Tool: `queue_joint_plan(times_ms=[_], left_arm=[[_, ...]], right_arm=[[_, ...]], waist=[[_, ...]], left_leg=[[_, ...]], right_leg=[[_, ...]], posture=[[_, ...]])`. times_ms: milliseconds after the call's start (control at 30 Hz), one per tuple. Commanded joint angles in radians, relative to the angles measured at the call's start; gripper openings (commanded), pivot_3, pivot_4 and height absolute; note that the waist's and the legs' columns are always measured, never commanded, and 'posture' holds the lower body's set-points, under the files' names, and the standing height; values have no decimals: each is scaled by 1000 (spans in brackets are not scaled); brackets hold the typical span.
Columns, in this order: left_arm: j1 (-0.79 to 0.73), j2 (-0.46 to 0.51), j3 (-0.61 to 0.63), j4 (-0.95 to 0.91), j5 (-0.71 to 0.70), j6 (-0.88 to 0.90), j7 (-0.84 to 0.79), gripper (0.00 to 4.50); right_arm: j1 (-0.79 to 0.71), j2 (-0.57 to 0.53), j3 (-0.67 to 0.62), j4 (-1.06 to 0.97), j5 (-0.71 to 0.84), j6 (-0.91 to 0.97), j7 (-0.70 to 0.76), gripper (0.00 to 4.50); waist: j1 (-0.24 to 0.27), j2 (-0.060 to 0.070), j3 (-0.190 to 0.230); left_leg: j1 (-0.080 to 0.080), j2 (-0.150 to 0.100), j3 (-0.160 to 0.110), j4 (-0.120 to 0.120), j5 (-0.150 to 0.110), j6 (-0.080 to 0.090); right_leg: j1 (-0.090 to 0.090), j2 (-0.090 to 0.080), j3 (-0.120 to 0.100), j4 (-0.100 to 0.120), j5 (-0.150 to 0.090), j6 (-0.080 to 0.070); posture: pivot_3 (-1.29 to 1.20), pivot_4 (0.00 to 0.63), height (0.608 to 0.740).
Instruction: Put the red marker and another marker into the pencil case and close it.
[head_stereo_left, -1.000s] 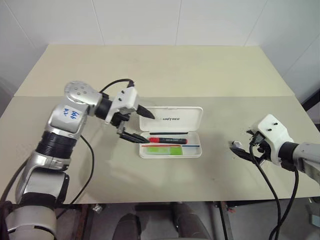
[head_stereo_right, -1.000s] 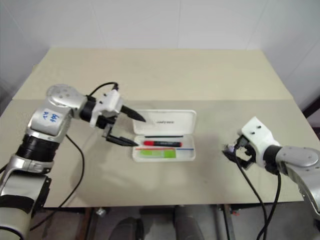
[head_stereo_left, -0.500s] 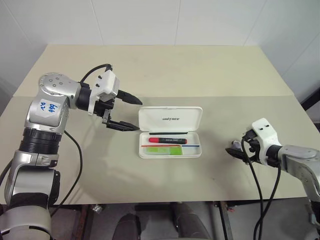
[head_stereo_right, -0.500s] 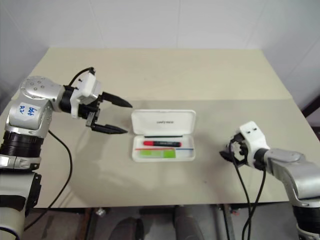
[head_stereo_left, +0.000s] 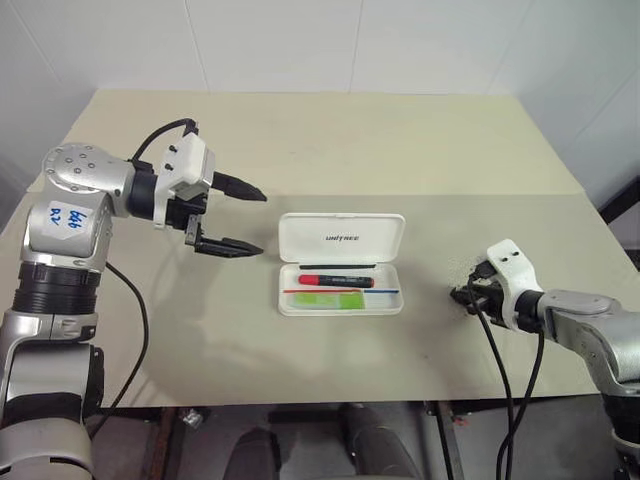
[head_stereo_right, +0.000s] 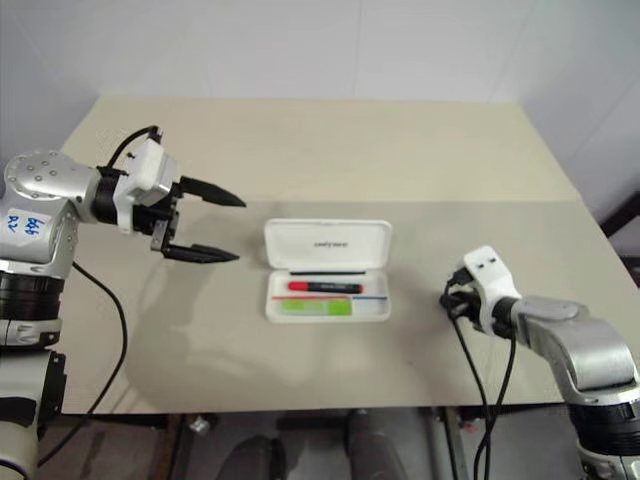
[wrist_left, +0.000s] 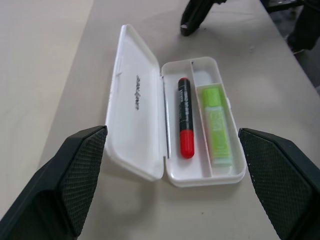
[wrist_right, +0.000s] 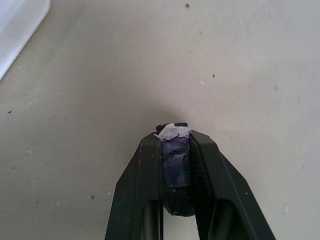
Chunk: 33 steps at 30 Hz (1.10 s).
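Note:
The white pencil case (head_stereo_left: 342, 234) lies open in the middle of the table, lid folded back with its lettering showing. The red marker (head_stereo_left: 335, 281) and the bright green marker (head_stereo_left: 338, 300) lie side by side in its tray, which the left wrist view also shows with the red marker (wrist_left: 184, 120) and the green marker (wrist_left: 216, 125). My left gripper (head_stereo_left: 260, 222) hangs open above the table to the left of the case, empty. My right gripper (head_stereo_left: 462, 296) rests low on the table to the right of the case, shut on a small grey-purple object (wrist_right: 175, 150).
The tan tabletop (head_stereo_left: 320, 140) stretches wide behind the case, with a seam across its middle. Black cables trail from both wrists. The table's front edge lies close below the right gripper.
My left gripper has drawn back leftward from the case's left end, still open. My right gripper has edged in toward the case and closed on the small grey-purple object.

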Motion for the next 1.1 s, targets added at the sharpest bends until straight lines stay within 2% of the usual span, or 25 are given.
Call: queue_joint_plan(times_ms=[33,200,333,533,700,1100], left_arm=[[8,13,27,-36,-33,-19,-16,4500],[29,19,20,-26,-32,-19,-32,4500],[51,13,18,-39,-30,-19,-20,4500],[72,13,22,-70,-35,-3,2,4500],[95,19,29,-103,-40,14,19,4500],[103,31,33,-120,-47,21,42,4500]], right_arm=[[-65,-55,17,9,-33,-182,122,386],[-162,-101,111,22,-41,-363,347,386],[-283,-58,222,31,-52,-392,452,386],[-367,10,321,23,-70,-356,492,386],[-366,16,379,9,-89,-347,536,386],[-351,24,393,59,-138,-363,565,386]], waist=[[-4,2,1],[-7,2,1],[-8,3,2],[-3,3,2],[6,3,2],[4,3,2]], left_leg=[[0,0,0,0,0,0],[1,1,-3,-2,0,0],[0,1,-2,-2,0,0],[0,1,-3,-2,0,0],[-1,1,-3,-2,0,0],[-1,1,-3,-1,0,0]], right_leg=[[0,0,0,0,0,0],[-1,2,-2,2,-1,-1],[-1,1,-2,1,-1,-1],[-1,1,-3,1,-2,-2],[-1,0,-3,1,-2,-2],[-1,0,-4,2,-2,-2]], posture=[[0,150,740],[0,150,740],[0,150,740],[0,150,740],[0,150,740],[0,150,740]])
